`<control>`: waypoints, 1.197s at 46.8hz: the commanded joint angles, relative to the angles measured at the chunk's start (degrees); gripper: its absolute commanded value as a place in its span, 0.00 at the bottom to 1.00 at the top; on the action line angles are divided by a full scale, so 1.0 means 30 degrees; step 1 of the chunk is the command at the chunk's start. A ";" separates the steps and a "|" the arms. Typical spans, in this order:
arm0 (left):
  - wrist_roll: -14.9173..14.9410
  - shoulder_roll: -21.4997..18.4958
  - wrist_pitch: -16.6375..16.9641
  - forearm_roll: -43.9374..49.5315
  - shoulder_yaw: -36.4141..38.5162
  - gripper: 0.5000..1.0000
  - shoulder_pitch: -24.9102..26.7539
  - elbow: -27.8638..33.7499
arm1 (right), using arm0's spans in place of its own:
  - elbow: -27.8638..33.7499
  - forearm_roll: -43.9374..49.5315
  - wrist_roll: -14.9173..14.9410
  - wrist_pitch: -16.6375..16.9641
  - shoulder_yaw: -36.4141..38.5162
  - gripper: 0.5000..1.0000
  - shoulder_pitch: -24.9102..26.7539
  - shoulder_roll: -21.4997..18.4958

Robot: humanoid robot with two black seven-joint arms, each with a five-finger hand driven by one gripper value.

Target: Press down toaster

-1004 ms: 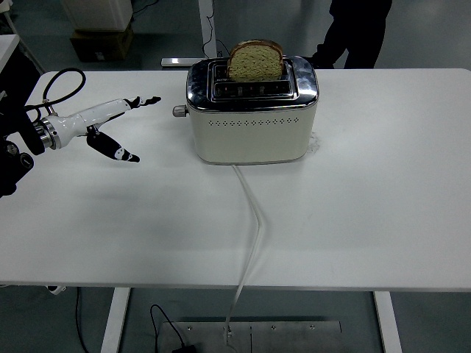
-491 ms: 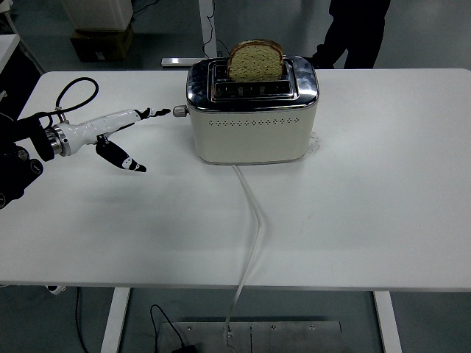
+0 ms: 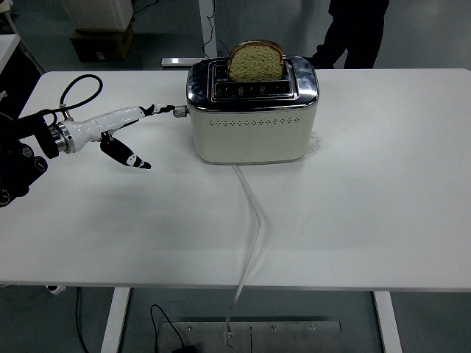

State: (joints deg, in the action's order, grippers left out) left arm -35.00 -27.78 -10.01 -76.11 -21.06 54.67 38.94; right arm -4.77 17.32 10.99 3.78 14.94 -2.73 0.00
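Observation:
A cream toaster (image 3: pixel 252 126) with a chrome top stands at the back middle of the white table (image 3: pixel 353 213). A slice of brown bread (image 3: pixel 255 61) sticks up from its rear slot. The lever knob (image 3: pixel 179 112) juts from the toaster's left end. My left hand (image 3: pixel 136 125) reaches in from the left, white with black fingertips. Its fingers are spread and hold nothing. The upper fingertips (image 3: pixel 163 109) sit right at the knob, while the thumb (image 3: pixel 126 155) hangs lower over the table. The right arm is out of sight.
A white power cord (image 3: pixel 254 220) runs from the toaster's front down over the table's near edge. A person in dark clothes (image 3: pixel 358 29) stands behind the table's far edge. A cardboard box (image 3: pixel 101 40) lies on the floor at the back left.
My left hand has moved slightly right until its fingertips reach the lever knob. The toaster and bread have not moved.

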 commanded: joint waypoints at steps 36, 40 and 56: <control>-0.0001 0.0500 -0.0005 -0.0001 0.0780 1.00 -0.0206 -0.0029 | 0.0009 -0.0002 0.0000 0.0000 0.0000 1.00 0.0000 0.0000; -0.0001 0.0500 -0.0005 -0.0001 0.0839 1.00 -0.0236 -0.0029 | 0.0009 -0.0002 0.0000 0.0000 0.0000 1.00 0.0000 0.0000; -0.0001 0.0558 0.0024 0.0058 0.1102 1.00 -0.0353 -0.0205 | -0.0020 0.0027 0.0000 0.0000 0.0000 1.00 0.0000 0.0000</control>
State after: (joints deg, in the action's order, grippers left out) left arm -35.00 -26.19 -10.02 -76.02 -18.23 53.66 38.52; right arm -4.78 17.32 10.99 3.78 14.94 -2.73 0.00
